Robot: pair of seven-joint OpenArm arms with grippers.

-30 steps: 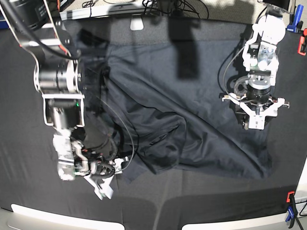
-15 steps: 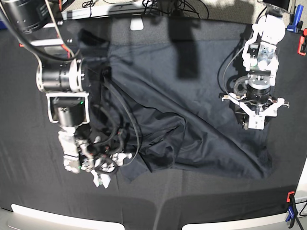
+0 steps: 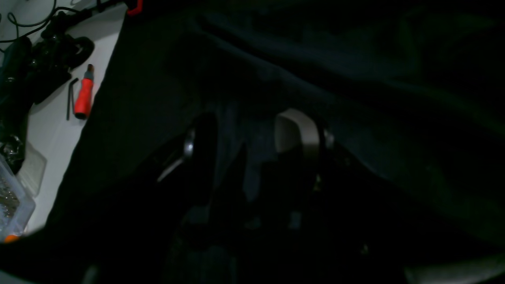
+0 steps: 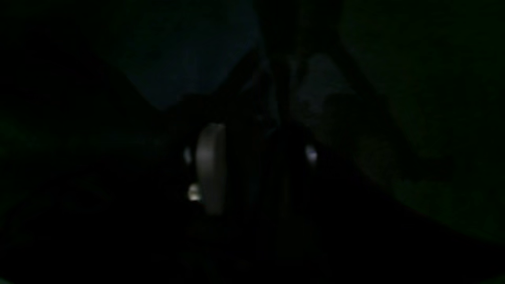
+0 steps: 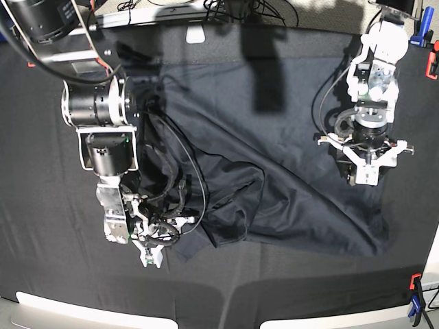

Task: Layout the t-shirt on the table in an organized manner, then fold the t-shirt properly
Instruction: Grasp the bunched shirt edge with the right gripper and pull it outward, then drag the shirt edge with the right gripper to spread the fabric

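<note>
Base view: your right gripper (image 5: 152,255) sits at the near-left edge of the crumpled t-shirt (image 5: 274,164); whether it's closed, you can't tell. It could snag table (image 5: 41,226) cloth too. The left gripper (image 5: 368,173) hovers open over the shirt's right side. Clamps (image 5: 416,301) pin the corners.

t-shirt (image 5: 274,151) spread across worktop (image 5: 41,226) | right pincer (image 5: 152,255) at its near-left corner | left pincer (image 5: 366,175) over its right side

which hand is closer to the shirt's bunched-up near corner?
Right. The right hand is at that bunched corner of the t-shirt; the left hand is over the shirt's far side.
</note>
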